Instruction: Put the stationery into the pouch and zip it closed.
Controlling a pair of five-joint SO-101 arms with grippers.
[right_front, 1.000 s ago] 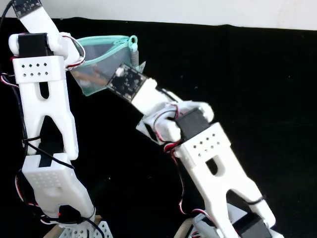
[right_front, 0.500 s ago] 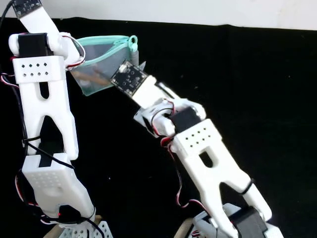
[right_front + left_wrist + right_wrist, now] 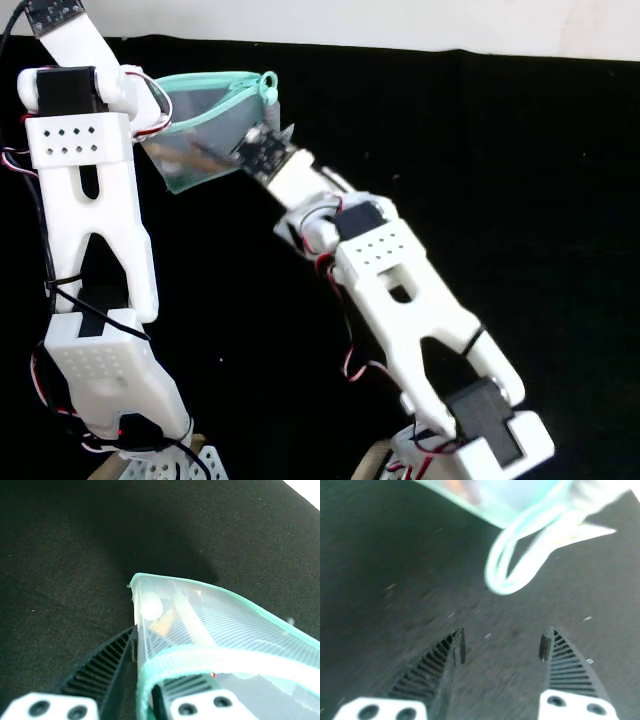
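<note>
pouch first: the translucent mint-green mesh pouch, with a zip band along its top edge, hangs in the upper left of the high view, lifted off the black tabletop. some stationery is in it: an orange piece and a pale stick lie against the mesh at its closed end. the left jaws are clamped shut on one corner of the pouch, one ribbed jaw on each side of the seam, low in the left wrist view. that grip reads as an anchor, holding the fabric taut so the slider can be dragged without the whole pouch trailing along. at the opposite end of the zip band, the mint-green cord loop of the zip pull dangles free in the upper middle of the right wrist view. the right jaws are spread wide with nothing between them, near the loop but not touching it. in the high view the white right arm slants from the lower right up toward that end of the pouch, and the white left arm stands at the left edge. my guess is that the step in hand is catching the loop. how far the zip is run i cannot tell. the loop is slack and thin, so it could slip aside when the jaws close.
</note>
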